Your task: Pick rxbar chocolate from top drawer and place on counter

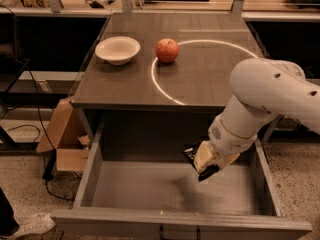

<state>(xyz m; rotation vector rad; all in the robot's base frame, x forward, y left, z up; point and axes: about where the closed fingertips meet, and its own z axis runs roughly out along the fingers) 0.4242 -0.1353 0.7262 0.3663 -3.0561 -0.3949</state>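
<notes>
My gripper (pixel 206 163) hangs over the right half of the open top drawer (pixel 150 189), above its grey floor. It is shut on the rxbar chocolate (pixel 192 155), a small black wrapper whose ends stick out on both sides of the fingers. The bar is lifted clear of the drawer floor. The counter (pixel 205 76) lies behind the drawer, dark, with a thin white circle marked on it. My white arm reaches in from the right and covers part of the drawer's right side.
A red apple (pixel 167 50) sits on the counter at the circle's left edge. A white bowl (pixel 118 50) stands to its left. A cardboard box (pixel 65 134) lies on the floor left of the drawer. The drawer's front rim (pixel 175 221) has a dark handle.
</notes>
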